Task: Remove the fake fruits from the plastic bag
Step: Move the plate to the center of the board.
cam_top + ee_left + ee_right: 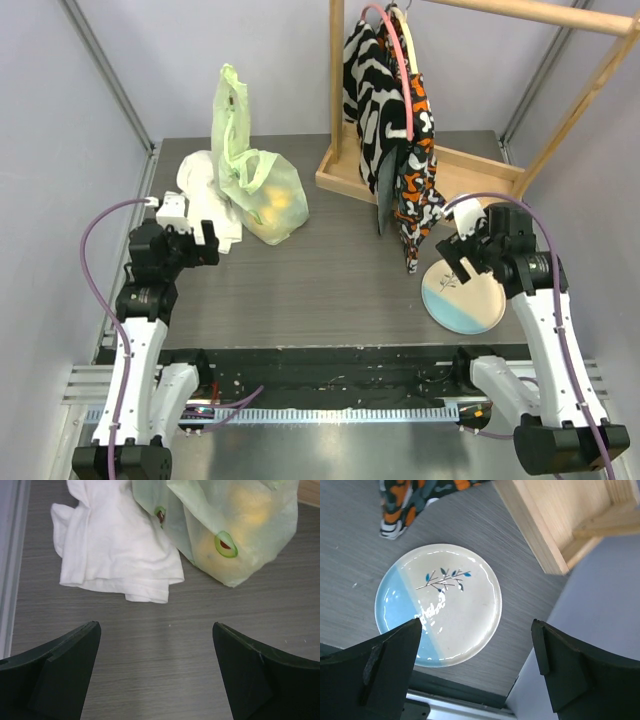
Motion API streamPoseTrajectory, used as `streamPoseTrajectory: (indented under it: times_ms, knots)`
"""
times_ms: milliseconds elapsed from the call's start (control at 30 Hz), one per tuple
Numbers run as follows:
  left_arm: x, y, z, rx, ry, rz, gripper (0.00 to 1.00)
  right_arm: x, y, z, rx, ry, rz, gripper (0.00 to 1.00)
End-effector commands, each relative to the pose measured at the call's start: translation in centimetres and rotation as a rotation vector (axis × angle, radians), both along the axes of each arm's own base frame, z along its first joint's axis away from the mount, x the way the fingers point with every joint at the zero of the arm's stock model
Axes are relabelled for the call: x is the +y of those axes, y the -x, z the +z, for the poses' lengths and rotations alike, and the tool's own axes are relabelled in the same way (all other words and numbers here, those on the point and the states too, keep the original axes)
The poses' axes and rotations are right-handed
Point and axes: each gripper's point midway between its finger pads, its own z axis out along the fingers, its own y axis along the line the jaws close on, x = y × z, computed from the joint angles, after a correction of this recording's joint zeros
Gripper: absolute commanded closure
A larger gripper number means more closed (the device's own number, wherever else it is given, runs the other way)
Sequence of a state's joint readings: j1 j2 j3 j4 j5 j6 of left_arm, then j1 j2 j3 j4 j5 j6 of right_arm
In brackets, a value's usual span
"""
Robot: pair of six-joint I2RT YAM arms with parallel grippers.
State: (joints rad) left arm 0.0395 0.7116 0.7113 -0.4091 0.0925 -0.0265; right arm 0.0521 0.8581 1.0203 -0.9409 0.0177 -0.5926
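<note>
The plastic bag (258, 185) sat at the far left of the table (330, 280), with its left side pressed against a crumpled white cloth (205, 195). In the top view its long axis ran from the bulging body at the near end to the handle loops at the far end. The loops rose in a narrow strip and tilted slightly left. Whether the mouth faced straight up or leaned back could not be told.

The fake fruits (275, 205) were all inside the bag, low in its body, and showed as a yellow mass through the thin film. In the left wrist view a yellow-orange round fruit (210, 560) lay against the bag's near wall with another yellow shape (250, 502) behind it. Two green avocados with brown pits were printed on the film, one (226, 545) at the near wall and one (160, 514) further left by the cloth.

The left gripper (205, 243) hung just near of the cloth and bag. It pointed at them with its fingers spread wide and nothing between them.

The right gripper (460, 255) hovered over a blue-and-cream plate (439, 610) at the near right. Its fingers were also wide apart and empty. Beyond the plate stood a wooden rack (420, 170) hung with patterned garments (395, 120).
</note>
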Motion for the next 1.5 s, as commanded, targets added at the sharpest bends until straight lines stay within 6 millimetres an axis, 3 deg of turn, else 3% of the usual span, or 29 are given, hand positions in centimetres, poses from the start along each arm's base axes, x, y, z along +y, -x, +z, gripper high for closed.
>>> streamPoseTrajectory:
  times_ms: [0, 100, 133, 233, 467, 600, 667, 700, 733, 800, 900, 967, 1133, 1200, 1233, 1267, 1333, 1367, 1433, 1467]
  knots:
    - [-2.4, 0.8, 2.2, -0.007, 0.037, -0.136, 0.00, 2.8, -0.8, -3.7, 0.118, -0.014, 0.257, 0.04]
    - [-2.5, 1.4, 2.5, 0.003, 0.035, -0.141, 0.00, 3.0, -1.2, -7.1, 0.257, -0.027, 0.271, 0.16]
    - [-2.5, 1.5, 2.5, 0.004, 0.011, -0.162, 0.00, 2.8, -1.3, -9.0, 0.340, -0.024, 0.260, 0.17]
    - [-2.9, 1.9, 2.3, 0.032, 0.008, -0.195, 0.00, 1.7, -1.7, -11.1, 0.424, 0.020, 0.226, 0.17]
    - [-2.4, 2.0, 0.3, 0.085, 0.008, -0.161, 0.00, 2.9, -1.3, -13.4, 0.501, -0.052, 0.247, 0.21]
    - [-2.0, 2.7, -0.3, 0.113, -0.014, -0.153, 0.00, 3.2, 1.2, -15.2, 0.614, -0.057, 0.314, 0.30]
    - [-1.8, 2.8, -0.4, 0.122, -0.018, -0.145, 0.00, 2.9, 1.7, -16.1, 0.631, -0.008, 0.350, 0.41]
    - [-1.9, 2.8, -0.5, 0.125, -0.016, -0.146, 0.00, 2.6, 2.4, -17.1, 0.669, 0.016, 0.364, 0.57]
    - [-1.8, 2.7, -0.4, 0.124, -0.019, -0.144, 0.00, 2.3, 2.5, -17.6, 0.687, 0.037, 0.369, 0.64]
    - [-1.7, 2.6, -0.2, 0.120, -0.022, -0.139, 0.00, 2.2, 2.5, -18.8, 0.724, 0.057, 0.400, 0.74]
    - [-1.4, 2.6, 0.0, 0.113, -0.039, -0.133, 0.00, 3.1, 1.6, -19.8, 0.708, 0.099, 0.495, 0.76]
    - [-1.3, 3.0, -0.1, 0.120, -0.049, -0.132, 0.00, 4.7, 1.1, -20.2, 0.681, 0.113, 0.569, 0.76]
    - [-0.2, 3.1, -0.4, 0.124, -0.068, -0.079, 0.00, 11.2, 3.1, -22.0, 0.780, 0.155, 0.810, 0.77]
    - [-0.1, 3.0, -0.5, 0.124, -0.068, -0.076, 0.00, 14.1, 2.5, -21.7, 0.778, 0.150, 0.890, 0.78]
    - [-0.1, 2.9, -0.3, 0.116, -0.069, -0.076, 0.00, 15.8, 2.9, -21.7, 0.783, 0.163, 0.949, 0.78]
    - [0.0, 2.9, -0.1, 0.109, -0.069, -0.074, 0.00, 17.6, 1.9, -21.6, 0.771, 0.161, 0.976, 0.79]
    - [-0.1, 2.9, 0.1, 0.102, -0.057, -0.072, 0.00, 20.9, 1.9, -21.3, 0.761, 0.132, 1.044, 0.78]
    - [-0.3, 2.9, 0.2, 0.101, -0.050, -0.076, 0.00, 23.1, 0.7, -21.2, 0.743, 0.112, 1.062, 0.77]
    - [-0.3, 2.9, 0.7, 0.090, -0.039, -0.072, 0.00, 26.7, 0.2, -20.9, 0.719, 0.077, 1.099, 0.77]
    - [-0.4, 2.8, 0.9, 0.086, -0.028, -0.068, 0.00, 30.3, -0.7, -19.3, 0.654, 0.050, 1.127, 0.77]
